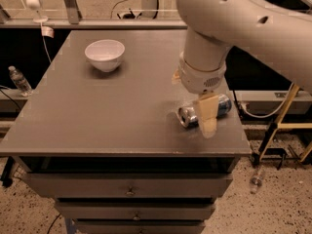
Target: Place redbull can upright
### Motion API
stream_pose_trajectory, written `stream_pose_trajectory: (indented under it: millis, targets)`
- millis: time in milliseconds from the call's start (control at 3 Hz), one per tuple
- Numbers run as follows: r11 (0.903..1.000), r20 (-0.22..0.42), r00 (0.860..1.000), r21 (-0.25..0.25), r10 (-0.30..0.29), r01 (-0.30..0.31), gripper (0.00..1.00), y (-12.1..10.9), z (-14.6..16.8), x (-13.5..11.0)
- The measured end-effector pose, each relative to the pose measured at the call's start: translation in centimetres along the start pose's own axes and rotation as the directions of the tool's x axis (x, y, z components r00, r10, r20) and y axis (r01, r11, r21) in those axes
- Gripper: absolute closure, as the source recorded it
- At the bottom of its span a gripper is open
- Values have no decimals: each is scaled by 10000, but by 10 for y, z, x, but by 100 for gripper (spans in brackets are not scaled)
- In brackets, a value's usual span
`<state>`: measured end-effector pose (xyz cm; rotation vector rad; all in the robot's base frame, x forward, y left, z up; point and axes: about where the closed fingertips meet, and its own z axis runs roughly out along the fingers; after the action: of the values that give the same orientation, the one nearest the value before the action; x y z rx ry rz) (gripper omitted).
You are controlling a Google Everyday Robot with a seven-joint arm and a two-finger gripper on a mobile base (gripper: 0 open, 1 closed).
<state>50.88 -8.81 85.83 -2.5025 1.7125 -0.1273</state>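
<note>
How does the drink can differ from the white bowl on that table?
The redbull can lies on its side at the front right; the white bowl stands upright at the back left. The can is slim, silver and blue; the bowl is round and white. The gripper hangs over the can, far from the bowl. Both rest on the table.
</note>
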Motion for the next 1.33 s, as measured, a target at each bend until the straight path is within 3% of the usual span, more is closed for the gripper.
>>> stream_pose_trajectory:
  millis: [333, 667, 1333]
  targets:
    - [9990, -369, 9984, -19, 435, -436, 18, -2, 8, -6]
    - [9972, -503, 9962, -180, 713, -723, 49, 1, 14, -7]
    - [9962, -267, 9969, -456, 736, -748, 95, 8, 20, -11]
